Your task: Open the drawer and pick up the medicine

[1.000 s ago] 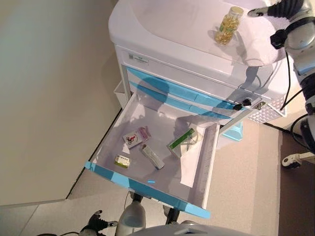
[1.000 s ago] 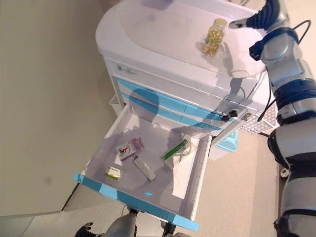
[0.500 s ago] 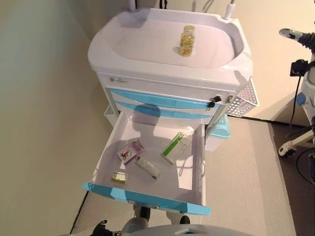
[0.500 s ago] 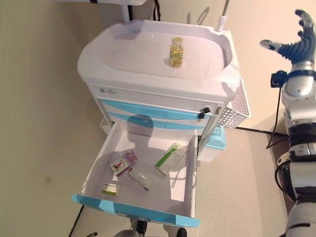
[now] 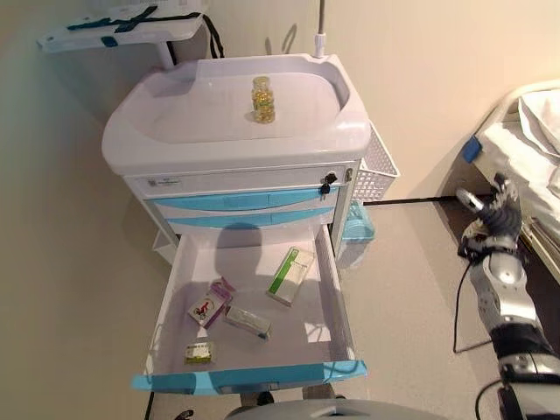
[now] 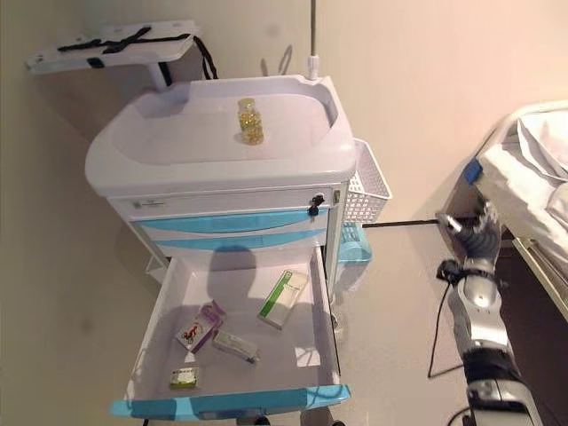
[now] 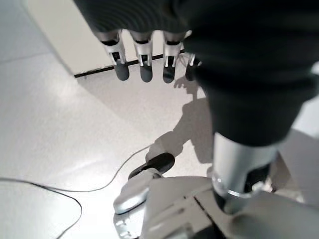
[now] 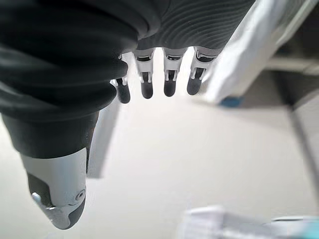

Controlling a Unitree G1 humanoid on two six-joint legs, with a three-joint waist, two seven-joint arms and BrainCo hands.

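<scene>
The medicine cart has its lowest drawer pulled out. Inside lie a green-and-white box, a pink-and-white box, a grey box and a small yellow-green box. A bottle of yellow capsules stands upright on the cart's top. My right hand hangs open well to the right of the cart, holding nothing; its straight fingers show in the right wrist view. My left hand shows only in the left wrist view, open and empty above the floor.
A white wire basket hangs on the cart's right side, with a light blue bin below it. A bed with white linen stands at the far right. A small shelf juts out behind the cart, top left.
The camera has swung, so the whole scene has shifted. My right hand has come down from beside the cart's top to low at the right. The bottle and boxes lie as before.
</scene>
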